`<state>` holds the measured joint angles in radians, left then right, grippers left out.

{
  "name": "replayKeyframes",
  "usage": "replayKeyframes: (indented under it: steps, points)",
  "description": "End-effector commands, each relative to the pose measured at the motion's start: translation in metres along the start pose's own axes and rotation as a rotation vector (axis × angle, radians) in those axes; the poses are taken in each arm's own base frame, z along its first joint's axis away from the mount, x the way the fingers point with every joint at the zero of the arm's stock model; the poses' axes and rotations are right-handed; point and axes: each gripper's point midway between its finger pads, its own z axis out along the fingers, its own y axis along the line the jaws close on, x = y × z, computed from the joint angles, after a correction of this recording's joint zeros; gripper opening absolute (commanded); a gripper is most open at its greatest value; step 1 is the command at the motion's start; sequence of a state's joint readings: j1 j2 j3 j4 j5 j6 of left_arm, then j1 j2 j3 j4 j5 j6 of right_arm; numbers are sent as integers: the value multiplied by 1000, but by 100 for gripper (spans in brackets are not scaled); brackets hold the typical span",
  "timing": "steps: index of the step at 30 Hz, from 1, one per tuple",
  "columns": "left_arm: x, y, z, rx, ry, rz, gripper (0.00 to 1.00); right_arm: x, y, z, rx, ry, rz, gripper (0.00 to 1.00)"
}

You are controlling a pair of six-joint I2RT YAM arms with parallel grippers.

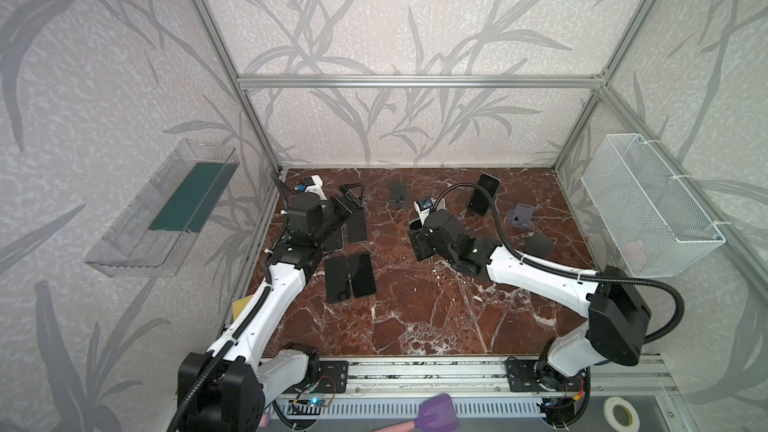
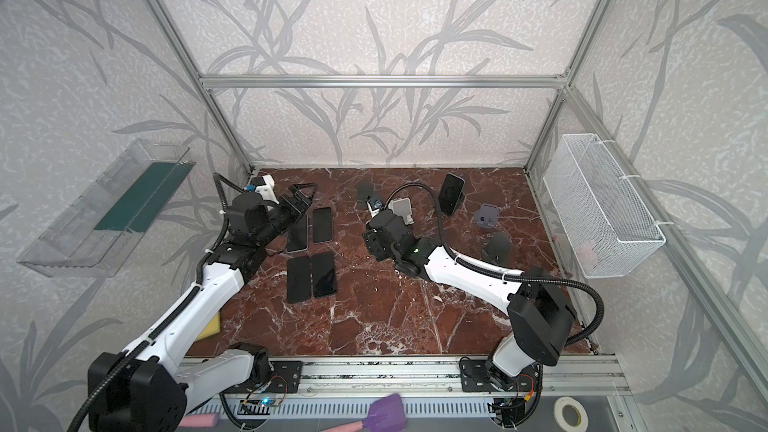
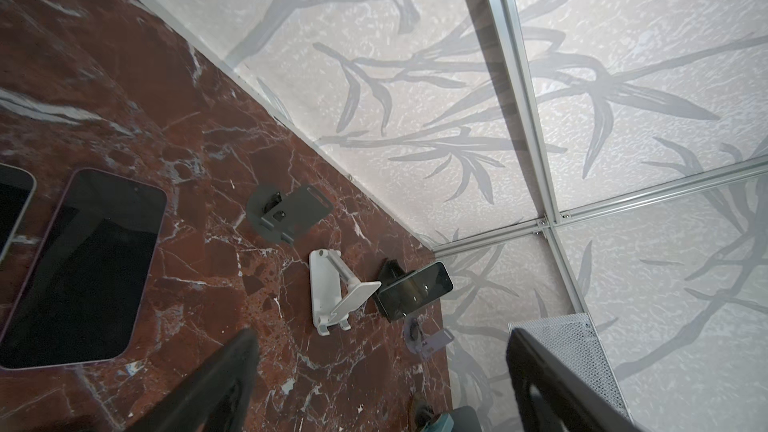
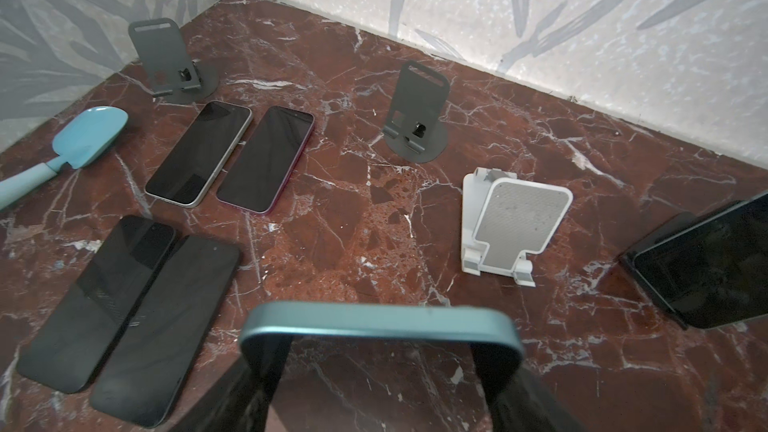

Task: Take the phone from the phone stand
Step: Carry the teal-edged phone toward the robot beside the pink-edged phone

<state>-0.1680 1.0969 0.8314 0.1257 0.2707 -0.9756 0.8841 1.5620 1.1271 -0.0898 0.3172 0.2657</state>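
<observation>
- The right gripper (image 4: 382,388) is closed on a teal-edged phone (image 4: 380,320), with a finger against each long side. It holds the phone clear above the table (image 4: 374,209) — a side grip that, I judge, suits laying it down flat.
- Just left of it, four dark phones lie face up in two neat pairs, the nearer pair (image 1: 351,278) and the farther pair (image 1: 353,228), each pair lying side by side. This is likely the spot for phones already taken off.
- The left gripper (image 3: 382,384) hangs by the farther pair, fingers spread wide with nothing between them, apparently kept out of the way.
- Beyond the right gripper the white stand (image 4: 515,226) is bare, as is the grey stand (image 4: 419,110) behind it.
- Farthest back, near the wall, one dark phone (image 1: 484,193) leans on its black stand (image 3: 390,272) — the only one left propped up, so probably the next to lift.
</observation>
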Motion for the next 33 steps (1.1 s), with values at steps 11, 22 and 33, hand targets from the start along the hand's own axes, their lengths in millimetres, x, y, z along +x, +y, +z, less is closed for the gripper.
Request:
replayKeyframes:
  steps: [11, 22, 33]
  points:
    - [-16, 33, -15, -144, -134, 27, 93, 7, 18, 8, -13, 13, 115, 68]
    - [-28, 38, -25, -150, -209, 26, 93, 33, 43, 60, -85, 157, 87, 69]
    - [-32, 46, -15, -127, -177, -48, 92, 45, 39, 111, -51, 260, 109, 69]
